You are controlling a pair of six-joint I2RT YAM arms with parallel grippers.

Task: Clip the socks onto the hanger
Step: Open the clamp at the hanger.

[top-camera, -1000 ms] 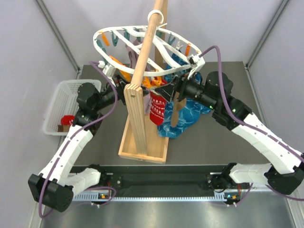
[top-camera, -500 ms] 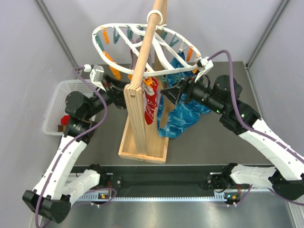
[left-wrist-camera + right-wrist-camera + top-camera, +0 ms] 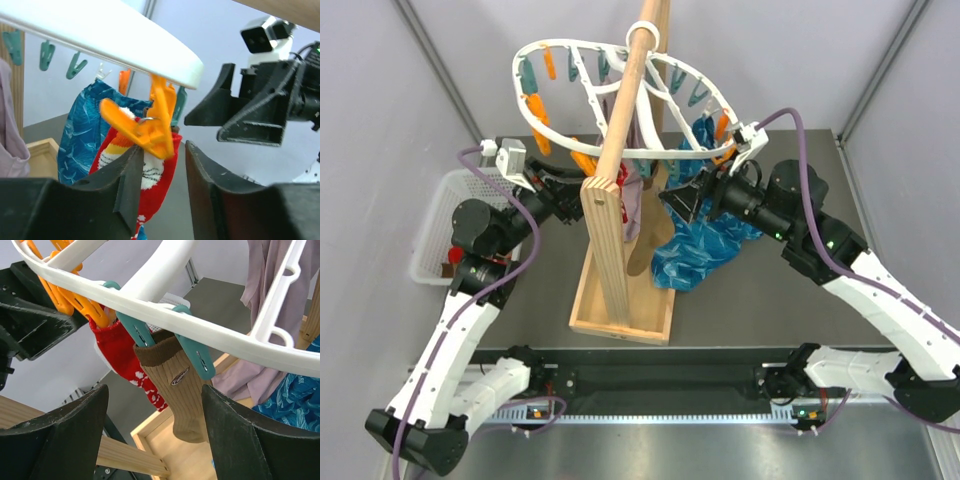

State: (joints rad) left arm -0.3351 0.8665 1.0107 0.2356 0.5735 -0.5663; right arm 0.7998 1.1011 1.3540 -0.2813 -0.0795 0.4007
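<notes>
Socks [image 3: 182,390] are hanging long-axis vertical, cuffs pegged to your hanger [image 3: 225,340], toes pointing down; your left gripper [image 3: 162,150] and right gripper [image 3: 154,390] are gaping, holding nothing.

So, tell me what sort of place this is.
Probably a robotics lab test cell, not a home: bare grey walls box in a dark table with robot arms, and a peg hanger on a wooden stand holds socks.
</notes>
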